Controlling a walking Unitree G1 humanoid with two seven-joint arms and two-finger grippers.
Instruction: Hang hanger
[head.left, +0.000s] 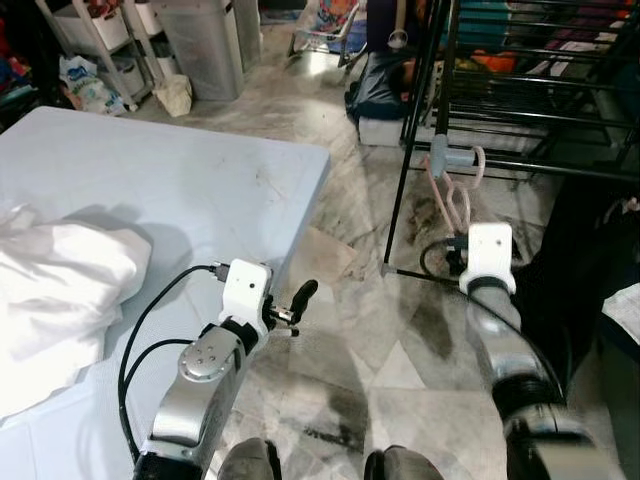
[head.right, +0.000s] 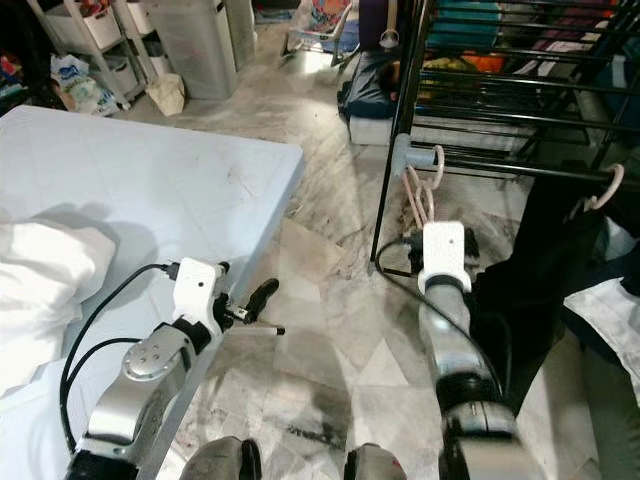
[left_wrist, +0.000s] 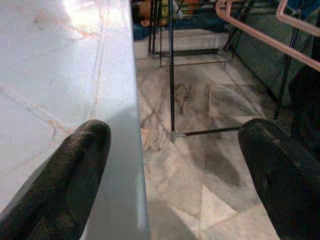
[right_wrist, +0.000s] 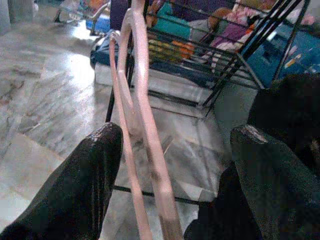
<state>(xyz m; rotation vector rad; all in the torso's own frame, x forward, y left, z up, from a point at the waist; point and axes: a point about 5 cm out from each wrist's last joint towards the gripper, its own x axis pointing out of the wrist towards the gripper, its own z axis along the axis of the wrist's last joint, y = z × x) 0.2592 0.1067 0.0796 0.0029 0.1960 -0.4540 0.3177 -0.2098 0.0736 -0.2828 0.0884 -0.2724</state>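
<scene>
A: What's the biggest thing near the working arm?

B: The black metal clothes rack (head.left: 530, 110), straight ahead of the right gripper (right_wrist: 170, 150) and rising above it. A dark garment (head.right: 540, 270) hangs from its rail just to the gripper's outer side. Behind the left gripper (left_wrist: 175, 150) lies the pale blue table (head.left: 170, 190), its edge running beside one finger.

A: And the hanger?

B: The pink plastic hanger (right_wrist: 142, 115) stands between the right gripper's two black fingers (right_wrist: 85, 185), its hook (head.left: 478, 160) up at the grey joint on the rack's rail, beyond the fingertips.

A: Gripped?

B: The fingers stand wide apart with the pink bars running through the gap. I'd say they aren't clamping it. The left gripper is spread wide too, holding nothing, idle over the floor.

A: So which step?

B: Placing, near its end, I judge. Whether the hook truly sits on the rail is hard to tell. Next calls for checking that, then drawing the right gripper back without snagging the bars.
</scene>
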